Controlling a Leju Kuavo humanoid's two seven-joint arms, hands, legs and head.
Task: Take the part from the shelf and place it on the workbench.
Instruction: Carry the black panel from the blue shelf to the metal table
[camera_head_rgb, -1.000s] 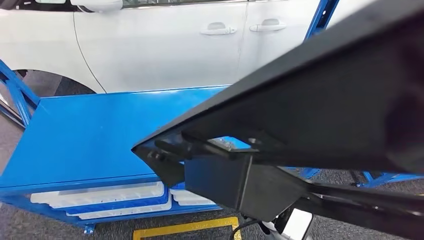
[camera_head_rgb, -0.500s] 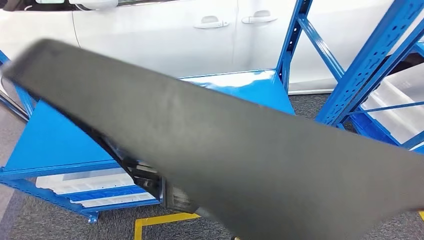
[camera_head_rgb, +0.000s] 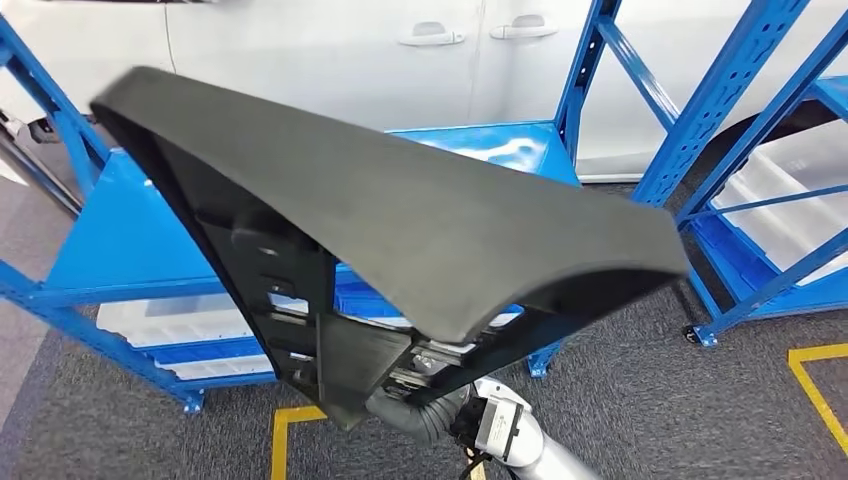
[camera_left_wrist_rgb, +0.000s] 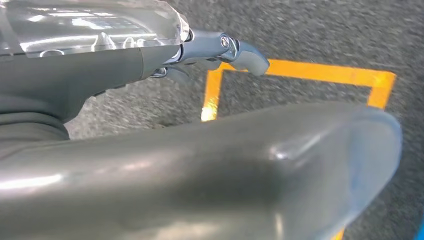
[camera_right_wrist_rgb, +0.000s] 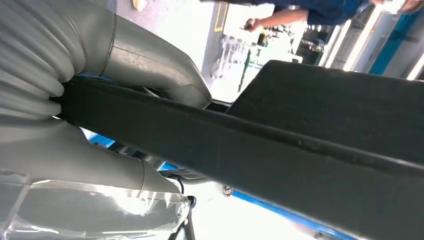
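The large black plastic trim panel (camera_head_rgb: 400, 215), long and tapering with a ribbed bracket on its underside, is held up in the air in front of the head camera, above the blue metal bench (camera_head_rgb: 130, 235) and touching neither it nor the grey carpeted floor (camera_head_rgb: 640, 400). Its long axis runs from the narrow end, high and toward the robot's left, down to the wider end on its right; the smooth outer face looks upward.

In the right wrist view the right hand (camera_right_wrist_rgb: 107, 107) clamps a thick black edge of the panel between the grey thumb and the fingers (camera_right_wrist_rgb: 75, 160).

The left hand (camera_left_wrist_rgb: 200, 55) hangs over the carpet and a yellow floor line (camera_left_wrist_rgb: 300, 75), fingers loosely curled, holding nothing.

A white car (camera_head_rgb: 350, 60) stands behind the blue shelf rack (camera_head_rgb: 740, 120).
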